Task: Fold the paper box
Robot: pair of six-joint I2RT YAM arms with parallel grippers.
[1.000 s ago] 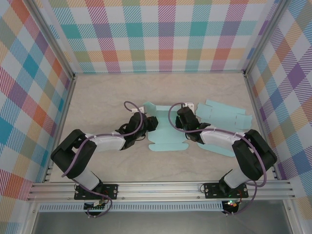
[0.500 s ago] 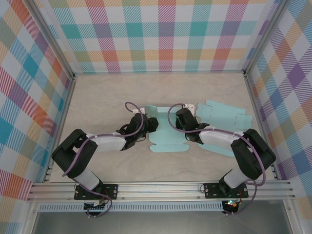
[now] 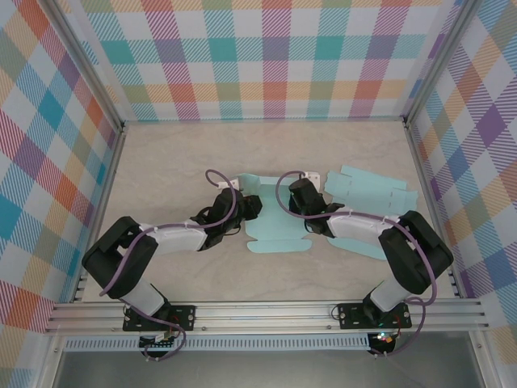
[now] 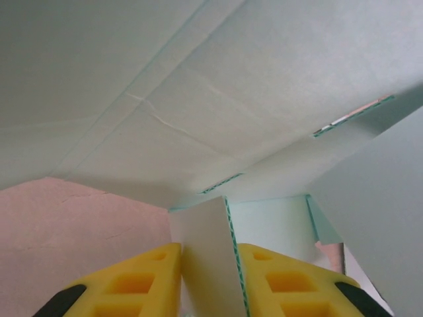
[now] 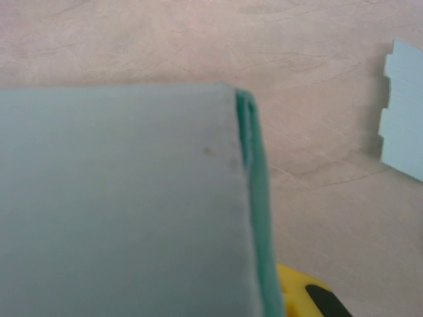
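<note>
The paper box (image 3: 275, 220) is a pale teal card blank lying partly folded at the table's middle. My left gripper (image 3: 249, 207) meets its left side and is part open around an upright flap (image 4: 206, 247), which stands between the yellow fingers (image 4: 135, 281). More box panels (image 4: 198, 99) lean over that flap. My right gripper (image 3: 301, 199) is at the box's right side, shut on a doubled-over panel (image 5: 125, 198). One yellow finger (image 5: 301, 294) shows beside the panel's folded edge; the other is hidden behind it.
A second flat teal card blank (image 3: 373, 196) lies beneath the right forearm, its notched edge (image 5: 403, 112) showing in the right wrist view. Checked walls (image 3: 266, 56) enclose the beige table (image 3: 161, 162) on three sides.
The right gripper has stayed almost still with its panel. The left arm has barely moved and still has the flap between its fingers.
</note>
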